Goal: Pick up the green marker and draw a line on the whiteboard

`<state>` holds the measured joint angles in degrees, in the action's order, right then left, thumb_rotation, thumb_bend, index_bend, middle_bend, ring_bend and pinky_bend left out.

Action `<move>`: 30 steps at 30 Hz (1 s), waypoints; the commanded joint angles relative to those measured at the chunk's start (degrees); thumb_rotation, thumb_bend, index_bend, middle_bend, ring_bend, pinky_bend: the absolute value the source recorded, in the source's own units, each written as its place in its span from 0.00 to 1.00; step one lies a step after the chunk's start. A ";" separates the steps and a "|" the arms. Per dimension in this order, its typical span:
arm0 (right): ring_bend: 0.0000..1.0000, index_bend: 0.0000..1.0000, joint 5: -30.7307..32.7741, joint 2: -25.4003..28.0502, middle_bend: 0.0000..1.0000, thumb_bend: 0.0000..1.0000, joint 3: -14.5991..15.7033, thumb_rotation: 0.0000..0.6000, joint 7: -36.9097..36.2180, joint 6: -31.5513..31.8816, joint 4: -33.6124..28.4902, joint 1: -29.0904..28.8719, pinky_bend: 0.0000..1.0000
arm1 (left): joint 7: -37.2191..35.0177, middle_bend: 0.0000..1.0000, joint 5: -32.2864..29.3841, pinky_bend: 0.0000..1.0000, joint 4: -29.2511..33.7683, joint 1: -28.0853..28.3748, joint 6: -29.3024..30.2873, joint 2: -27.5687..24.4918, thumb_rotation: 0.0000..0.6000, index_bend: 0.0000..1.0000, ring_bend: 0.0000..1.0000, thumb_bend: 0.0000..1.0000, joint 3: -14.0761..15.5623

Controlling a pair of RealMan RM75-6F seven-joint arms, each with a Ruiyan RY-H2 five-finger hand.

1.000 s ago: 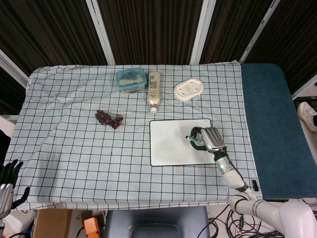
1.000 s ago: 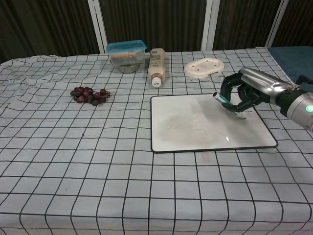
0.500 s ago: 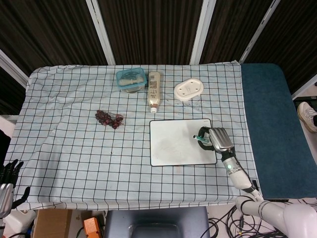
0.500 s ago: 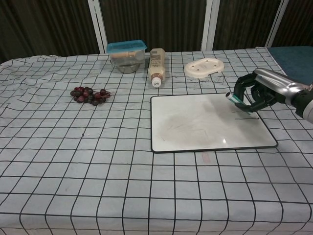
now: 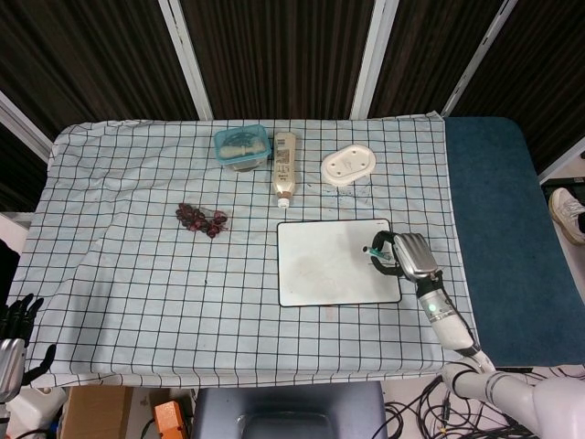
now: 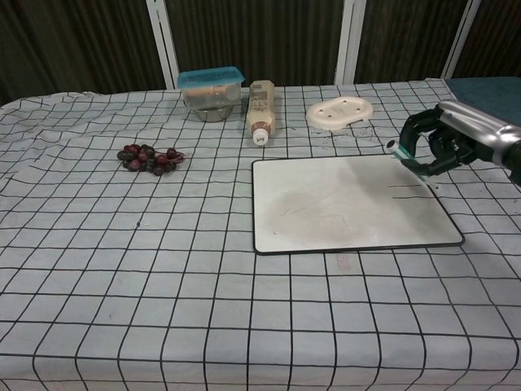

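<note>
The whiteboard (image 5: 331, 262) (image 6: 342, 204) lies flat on the checked cloth, right of centre, with faint marks and a short dark line near its right edge. My right hand (image 5: 409, 256) (image 6: 452, 140) grips the green marker (image 5: 378, 254) (image 6: 409, 162) over the board's right edge, tip slanting down toward the surface. Whether the tip touches the board cannot be told. My left hand (image 5: 14, 320) hangs off the table's near left corner, fingers apart, holding nothing.
At the back stand a teal-lidded container (image 5: 242, 147), a lying bottle (image 5: 284, 169) and a white holed dish (image 5: 348, 165). A bunch of dark grapes (image 5: 202, 219) lies left of the board. A blue mat (image 5: 505, 238) covers the right side.
My right hand has carried the marker to the right across the whiteboard, from its middle-right part to its right edge. A short dark line now shows near that edge. The left hand is still.
</note>
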<state>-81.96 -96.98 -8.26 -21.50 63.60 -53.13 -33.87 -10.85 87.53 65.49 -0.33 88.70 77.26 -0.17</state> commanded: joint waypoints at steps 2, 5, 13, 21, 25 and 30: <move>0.73 1.00 -1.36 4.78 0.73 0.35 0.20 1.00 3.29 2.97 -4.01 1.30 0.79 | -0.20 0.00 0.01 0.04 -0.23 -0.07 0.14 0.13 1.00 0.00 0.00 0.39 -0.02; 0.73 1.00 -1.56 7.79 0.73 0.35 1.55 1.00 8.78 2.46 -4.75 2.22 0.79 | -0.24 0.00 0.27 0.04 -0.28 0.04 0.25 0.20 1.00 0.00 0.00 0.39 0.00; 0.73 1.00 -1.81 9.72 0.73 0.35 6.12 1.00 21.37 -1.99 4.18 4.09 0.78 | 1.02 0.00 0.25 0.04 0.40 0.31 -0.35 0.21 1.00 0.00 0.00 0.39 0.12; 0.55 0.71 -2.28 8.34 0.59 0.34 8.21 1.00 18.58 -6.31 10.05 4.66 0.66 | 2.37 0.00 0.23 0.04 1.43 0.83 -1.29 0.21 1.00 0.00 0.00 0.39 0.20; 0.40 0.45 -3.18 8.28 0.42 0.33 9.00 1.00 15.91 -7.20 10.81 4.67 0.60 | 2.40 0.00 0.06 0.04 1.70 0.94 -1.57 0.27 1.00 0.00 0.00 0.39 0.18; 0.32 0.26 -3.57 9.82 0.31 0.34 9.41 1.00 14.52 -7.48 8.92 5.03 0.55 | 2.55 0.00 0.36 0.04 1.84 0.96 -1.45 0.38 1.00 0.00 0.00 0.39 0.37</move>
<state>-85.37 -87.71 0.95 -6.78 56.26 -43.55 -29.00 -8.31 87.87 67.32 0.63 87.22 77.63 0.17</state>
